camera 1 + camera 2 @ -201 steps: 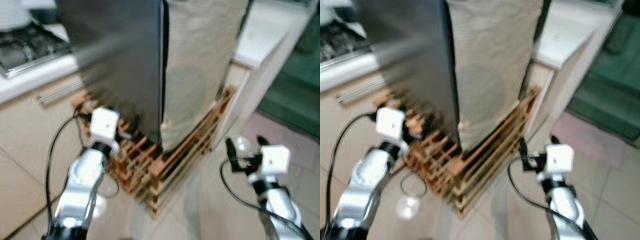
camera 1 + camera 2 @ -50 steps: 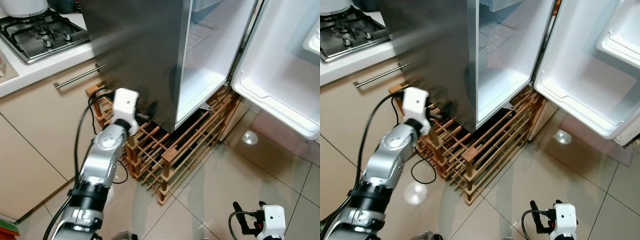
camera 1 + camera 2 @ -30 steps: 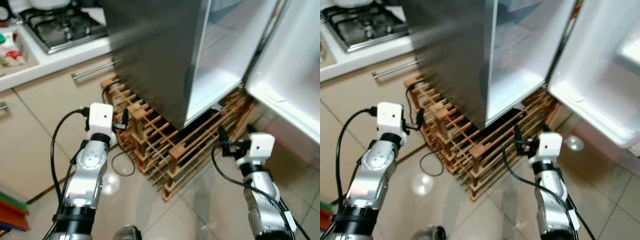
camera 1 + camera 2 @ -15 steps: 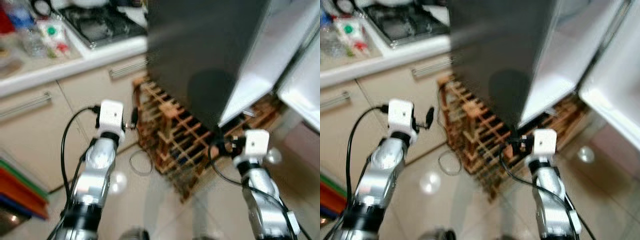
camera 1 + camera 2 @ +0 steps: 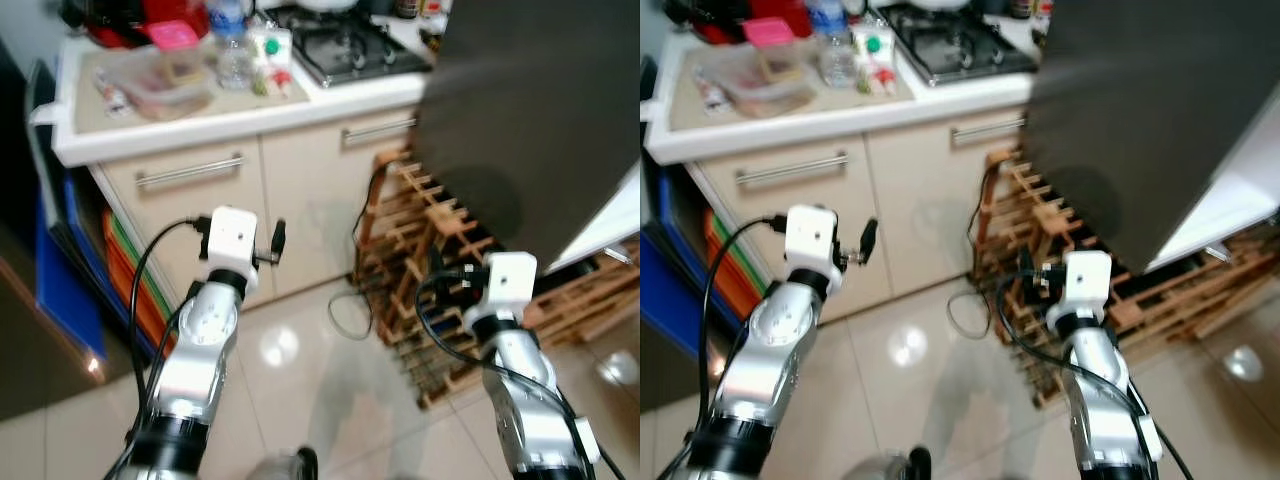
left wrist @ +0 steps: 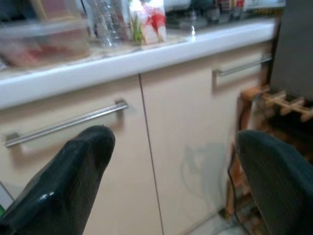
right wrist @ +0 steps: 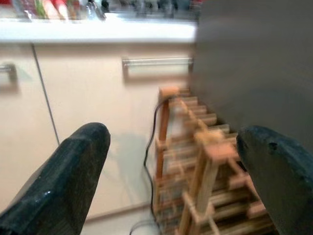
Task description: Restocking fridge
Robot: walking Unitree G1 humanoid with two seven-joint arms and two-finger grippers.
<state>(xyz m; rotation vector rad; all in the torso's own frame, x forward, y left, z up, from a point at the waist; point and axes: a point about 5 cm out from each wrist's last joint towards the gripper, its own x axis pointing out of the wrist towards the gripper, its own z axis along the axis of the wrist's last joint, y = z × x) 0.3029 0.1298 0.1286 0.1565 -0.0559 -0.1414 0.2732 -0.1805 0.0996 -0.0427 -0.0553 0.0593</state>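
Both hands wide, empty: left hand (image 6: pixel 171 166) faces counter (image 5: pixel 240 115) drawers, right hand (image 7: pixel 171 161) faces rack (image 5: pixel 440 260) under fridge (image 5: pixel 540 120).

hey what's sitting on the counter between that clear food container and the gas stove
In the left eye view, a clear water bottle and a small white carton stand on the counter between the clear food container and the gas stove.
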